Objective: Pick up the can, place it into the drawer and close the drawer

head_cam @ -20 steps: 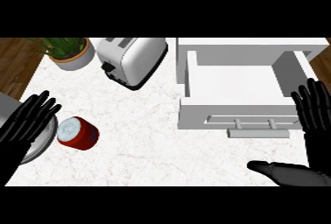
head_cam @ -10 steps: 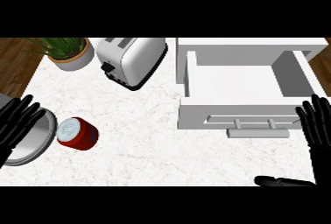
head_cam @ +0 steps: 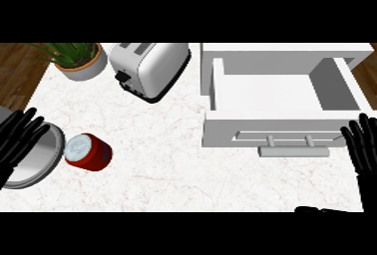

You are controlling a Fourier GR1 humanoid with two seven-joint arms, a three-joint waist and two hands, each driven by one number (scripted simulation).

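A red can (head_cam: 88, 152) with a silver top lies on the white marble counter at the left. The white drawer (head_cam: 283, 92) stands pulled out at the upper right, its inside bare, its handle (head_cam: 293, 151) facing me. My left hand (head_cam: 16, 142) shows at the left edge, fingers straight and spread, a short way left of the can and not touching it. My right hand (head_cam: 364, 149) is at the right edge, fingers straight, just right of the drawer's front. Both hands hold nothing.
A silver toaster (head_cam: 149, 67) stands at the back, left of the drawer. A potted plant (head_cam: 77, 60) is at the back left corner. A round metal lid or pan (head_cam: 33, 162) lies under my left hand, beside the can.
Both hands have drawn back toward the view's lower and outer edges. The right thumb has nearly left the view. The can and the drawer have not moved.
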